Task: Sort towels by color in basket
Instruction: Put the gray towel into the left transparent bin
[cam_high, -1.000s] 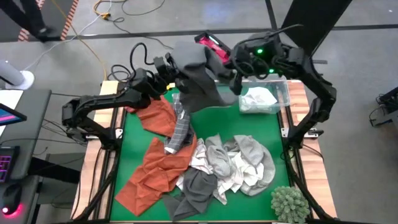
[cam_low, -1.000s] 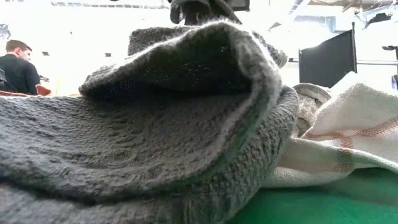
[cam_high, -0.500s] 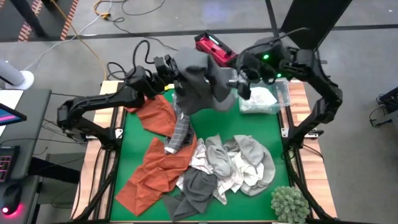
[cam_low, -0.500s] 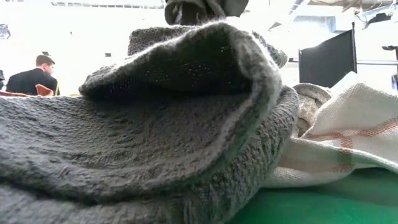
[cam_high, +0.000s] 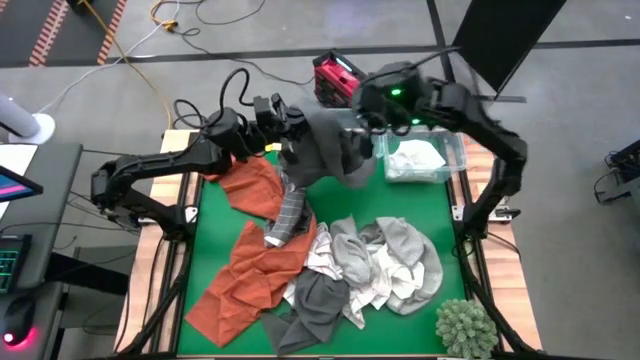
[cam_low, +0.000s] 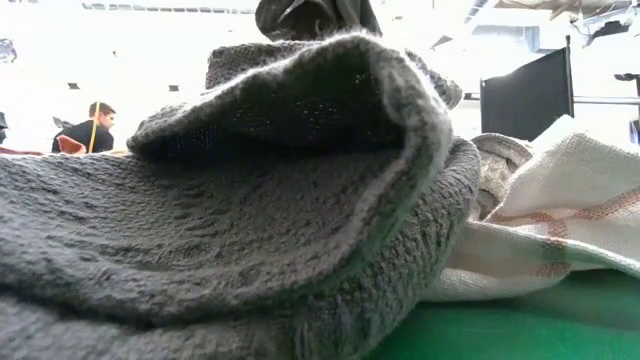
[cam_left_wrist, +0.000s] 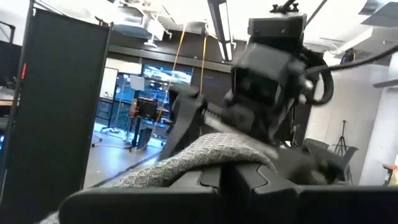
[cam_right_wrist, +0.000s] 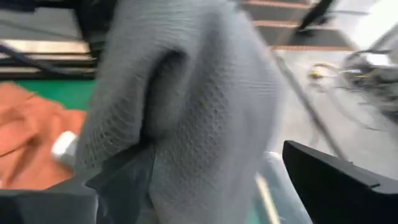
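From above, the left gripper (cam_high: 283, 128) hangs over the far edge of the green table mat (cam_high: 420, 205), its fingers clamped together on a dark grey waffle-weave towel (cam_high: 325, 150) that droops in mid-air between the two arms. The right gripper (cam_high: 362, 118) sits against the same cloth from the other side, fingers spread wide, not gripping it. Just beside it stands a clear plastic bin (cam_high: 455, 150) with a white cloth (cam_high: 415, 158) inside. On the mat lie a rust-orange towel (cam_high: 250, 265), a grey-and-white checked towel (cam_high: 288, 212), and a heap of light grey and white towels (cam_high: 385, 262); a green spiky plant ball (cam_high: 466, 325) sits at the near right corner.

The low view is filled by a dark grey terry towel (cam_low: 230, 220) lying close to the lens, with a white red-striped cloth (cam_low: 560, 210) beside it; a person (cam_low: 90, 125) sits far off in the room.

The left wrist view shows the grey weave (cam_left_wrist: 193, 158) pinched between that arm's closed fingers, the other arm facing it.

The right wrist view shows the cloth (cam_right_wrist: 186, 99) bulging between its parted fingers (cam_right_wrist: 336, 180).

The step appears to be a handover or regrip of the dark grey towel. Next, the right fingers likely need to close on a firm fold before the left lets go, then carry it to its colour's place.
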